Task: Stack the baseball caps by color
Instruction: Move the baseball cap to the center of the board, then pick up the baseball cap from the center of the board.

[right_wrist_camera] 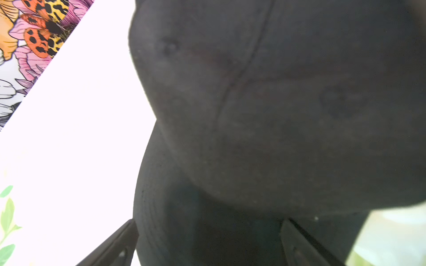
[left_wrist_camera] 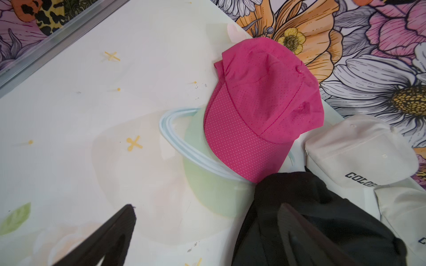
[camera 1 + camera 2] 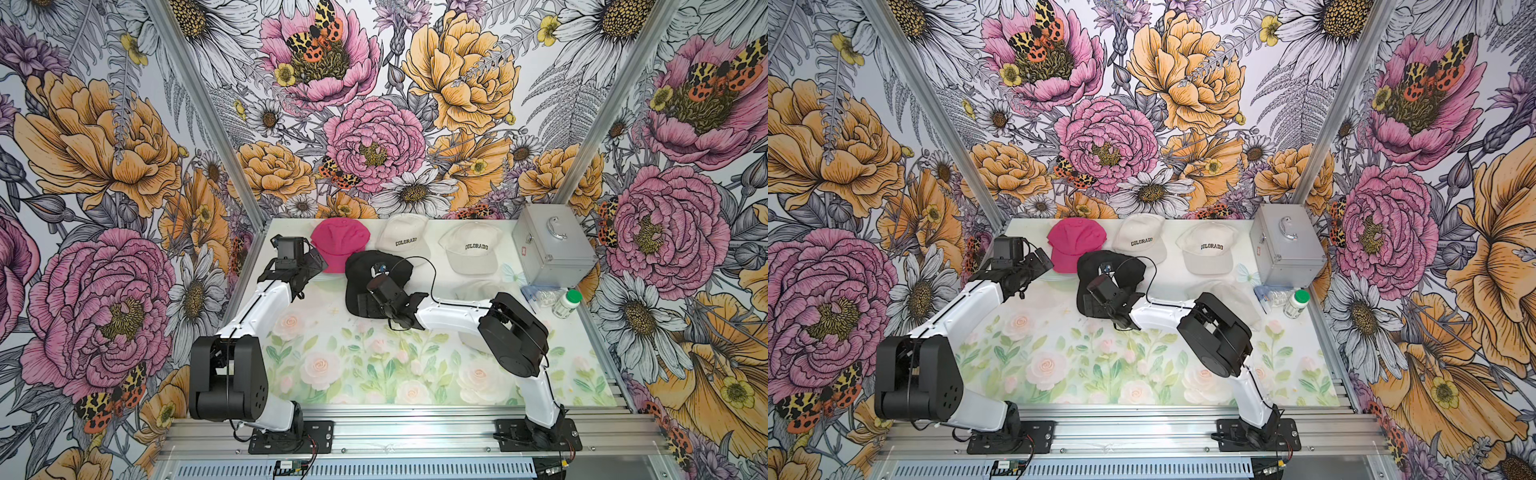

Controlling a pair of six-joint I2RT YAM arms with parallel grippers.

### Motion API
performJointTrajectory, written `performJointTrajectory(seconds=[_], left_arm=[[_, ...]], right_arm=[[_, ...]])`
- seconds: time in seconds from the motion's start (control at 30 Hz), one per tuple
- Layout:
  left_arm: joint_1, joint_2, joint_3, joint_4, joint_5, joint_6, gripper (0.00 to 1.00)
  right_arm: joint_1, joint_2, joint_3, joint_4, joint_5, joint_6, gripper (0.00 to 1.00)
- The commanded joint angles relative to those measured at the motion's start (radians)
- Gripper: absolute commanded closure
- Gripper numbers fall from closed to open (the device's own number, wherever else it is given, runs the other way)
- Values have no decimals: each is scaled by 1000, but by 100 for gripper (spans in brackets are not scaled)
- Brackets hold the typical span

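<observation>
the right fingers (image 1: 122,241) stand spread wide, low over the black cap (image 1: 265,115) at the middle of the counter (image 3: 374,374). the left fingers (image 2: 119,230) are spread too, holding nothing, near the pink cap (image 2: 260,110). two cream caps (image 3: 405,239) lie by the back wall, near a silver case (image 3: 552,249).

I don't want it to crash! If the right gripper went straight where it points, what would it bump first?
Probably the black cap: the open right gripper points right at it, with nothing between. Depth is unclear.
</observation>
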Motion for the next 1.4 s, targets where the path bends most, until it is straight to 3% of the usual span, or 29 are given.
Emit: performJointTrajectory(seconds=[0.0,0.2,0.37,0.67,0.87,0.97,1.03,1.13,1.37], left_arm=[[3,-20,-14,2,-4,17,1],[-6,-60,-30,4,10,16,1],[-53,-113,-64,14,-12,-10,1],[-254,-209,-136,53,-124,-74,1],[-412,-224,-175,94,-181,-90,1],[-452,-220,-201,145,-132,-105,1],[-459,-221,-240,237,-18,-121,1],[-497,-199,-254,306,34,-125,1],[-620,-83,-138,307,60,-81,1]], right_arm=[[11,52,65,-64,40,34,1],[6,-5,46,-63,17,7,1],[-4,-170,-48,-64,-24,-37,1],[-125,-503,-359,-63,32,-38,1],[-324,-691,-535,-64,7,-87,1],[-450,-786,-602,-69,-101,-145,1],[-534,-823,-608,-122,-197,-236,1],[-642,-807,-531,-314,-234,-372,1],[-842,-741,-460,-500,-364,-483,4]])
